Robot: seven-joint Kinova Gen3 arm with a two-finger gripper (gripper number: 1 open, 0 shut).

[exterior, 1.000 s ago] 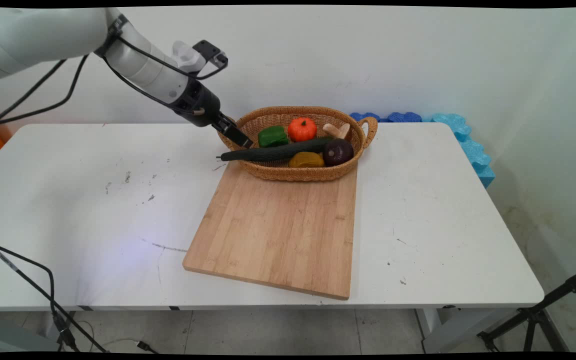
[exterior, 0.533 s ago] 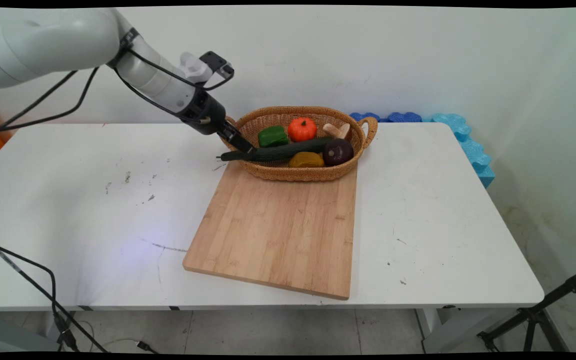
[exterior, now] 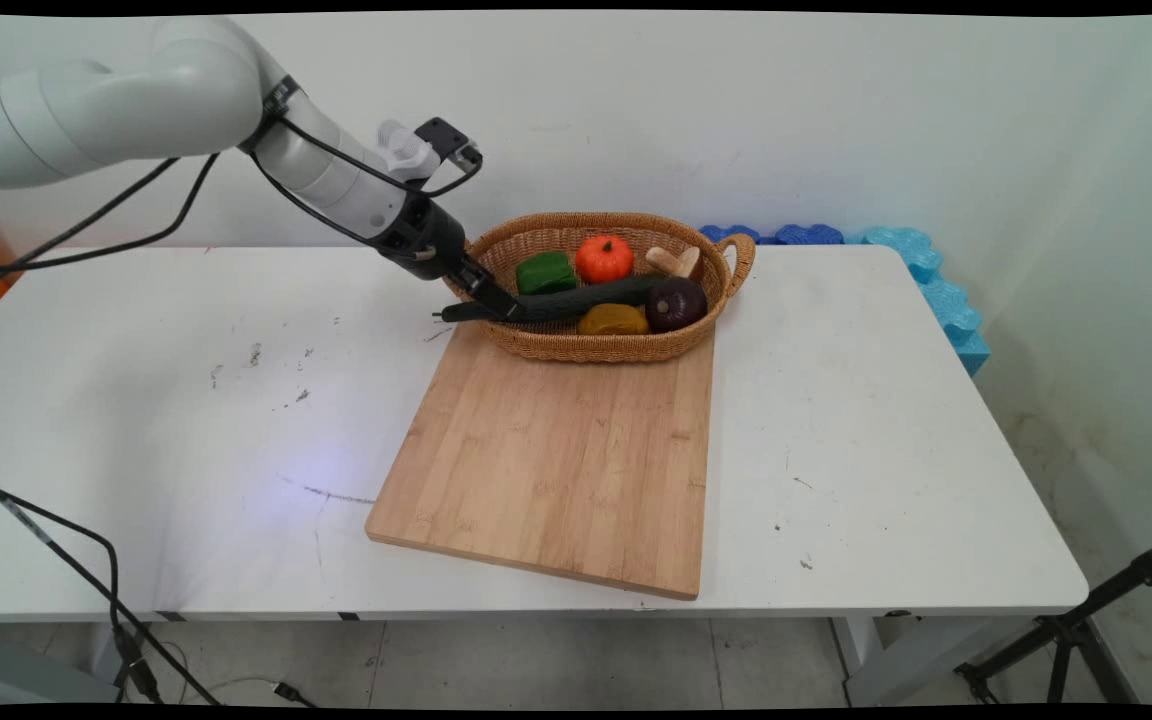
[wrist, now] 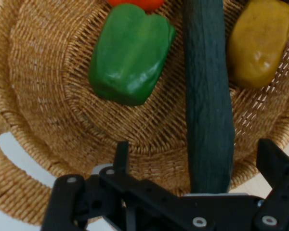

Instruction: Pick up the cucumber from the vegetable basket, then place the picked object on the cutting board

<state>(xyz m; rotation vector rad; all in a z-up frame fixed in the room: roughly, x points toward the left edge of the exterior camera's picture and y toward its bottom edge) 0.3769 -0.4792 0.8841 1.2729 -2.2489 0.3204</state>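
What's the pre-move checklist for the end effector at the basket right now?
1. End effector open: ok, fingers spread in hand view.
2. Cucumber between the fingers: ok, nearer the right one.
3. Nothing gripped yet: ok.
4. Green pepper clear of the fingers: ok, lies apart to the left.
5. Fingers clear of basket rim: cannot tell, they sit right at it.
6. Cutting board bare: ok.

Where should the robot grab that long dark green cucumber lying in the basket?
Probably near the stalk end of the long dark green cucumber, which sticks out over the rim of the woven wicker basket. Come from the basket's left end, one finger each side of its narrow width. The open hand already straddles it there; the green pepper lies clear.
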